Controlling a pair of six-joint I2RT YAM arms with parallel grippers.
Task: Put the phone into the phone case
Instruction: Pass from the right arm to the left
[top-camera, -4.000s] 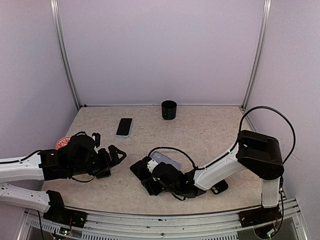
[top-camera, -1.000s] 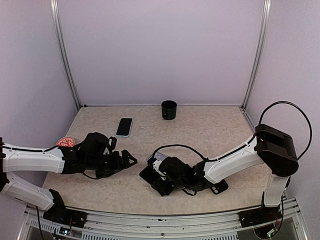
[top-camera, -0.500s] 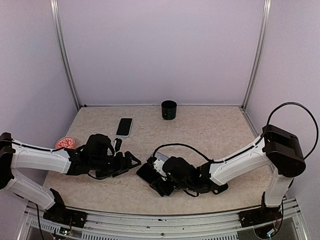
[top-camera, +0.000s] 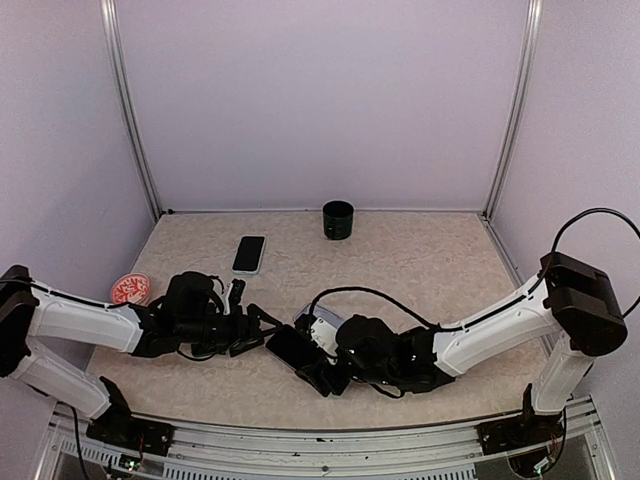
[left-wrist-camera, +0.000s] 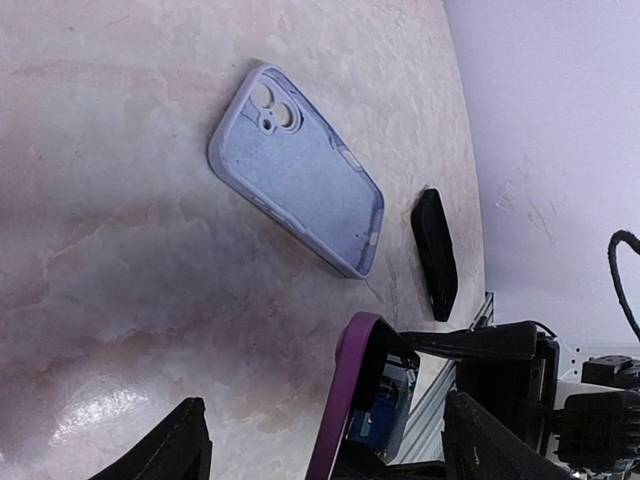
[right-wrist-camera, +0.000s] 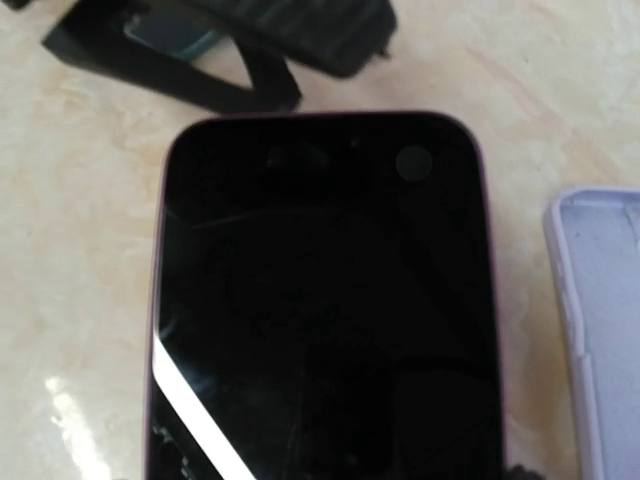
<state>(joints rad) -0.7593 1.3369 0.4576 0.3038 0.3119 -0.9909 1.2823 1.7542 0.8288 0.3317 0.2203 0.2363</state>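
A phone with a dark screen and purple rim (top-camera: 293, 349) is held off the table by my right gripper (top-camera: 320, 366), which is shut on its near end. It fills the right wrist view (right-wrist-camera: 320, 300), hiding the fingers. An empty lavender phone case (top-camera: 320, 320) lies open side up just behind it, and shows in the left wrist view (left-wrist-camera: 295, 170) and the right wrist view (right-wrist-camera: 605, 330). My left gripper (top-camera: 262, 328) is open, its fingers (left-wrist-camera: 170, 445) spread on either side of the phone's free end (left-wrist-camera: 345, 400).
A second phone in a light blue case (top-camera: 249, 254) lies at the back left. A black cup (top-camera: 338, 219) stands by the back wall. A red disc (top-camera: 130, 289) lies at the left edge. A small black pad (left-wrist-camera: 436, 255) lies on the table beyond the case.
My left gripper has moved right, up to the phone's free end. My right arm has risen and kept the phone pointed left, beside the case.
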